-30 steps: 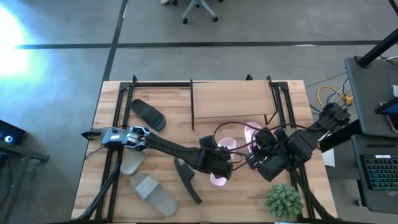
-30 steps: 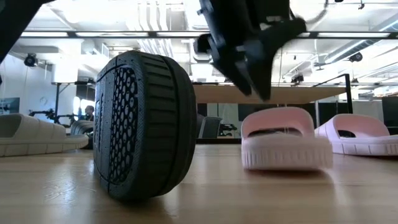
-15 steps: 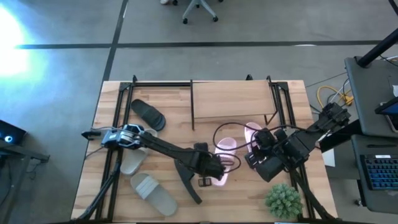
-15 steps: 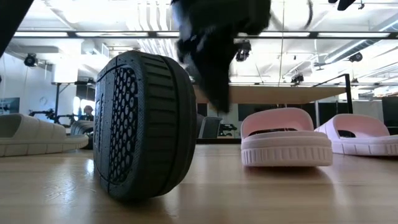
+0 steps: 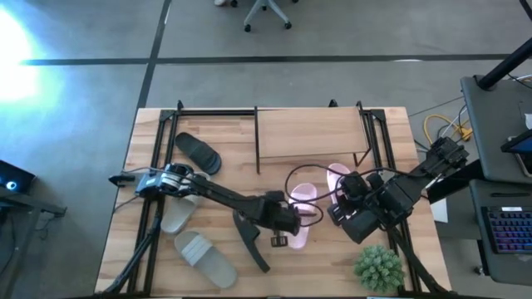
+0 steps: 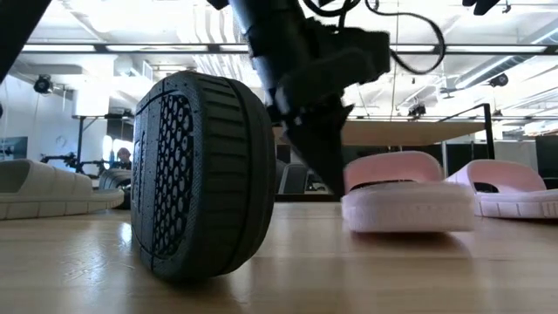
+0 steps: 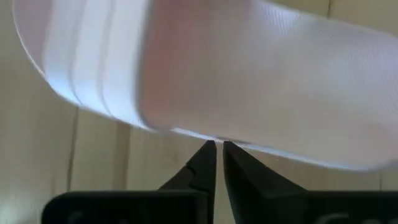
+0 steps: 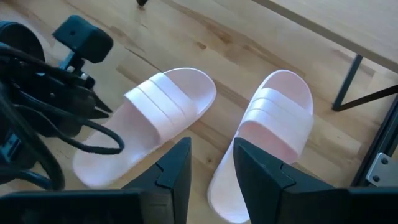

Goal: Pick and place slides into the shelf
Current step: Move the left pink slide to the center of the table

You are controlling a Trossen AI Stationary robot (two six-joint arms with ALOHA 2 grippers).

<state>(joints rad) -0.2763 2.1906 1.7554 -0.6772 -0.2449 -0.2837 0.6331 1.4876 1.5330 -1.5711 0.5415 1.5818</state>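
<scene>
Left gripper (image 7: 214, 149) sits at the side edge of the nearer pink slide (image 5: 298, 218) mid-bench, jaws pinched nearly together; whether they hold the sole's rim, I cannot tell. A second ago they gaped wide above it. Right gripper (image 8: 210, 163) hovers over the other pink slide (image 8: 267, 140), jaws partly open, empty. The shelf (image 5: 307, 133) waits at the far edge, bare.

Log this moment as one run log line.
left end effector: shut at pink slide edge | right end effector: open above second pink slide | shelf: empty
</scene>
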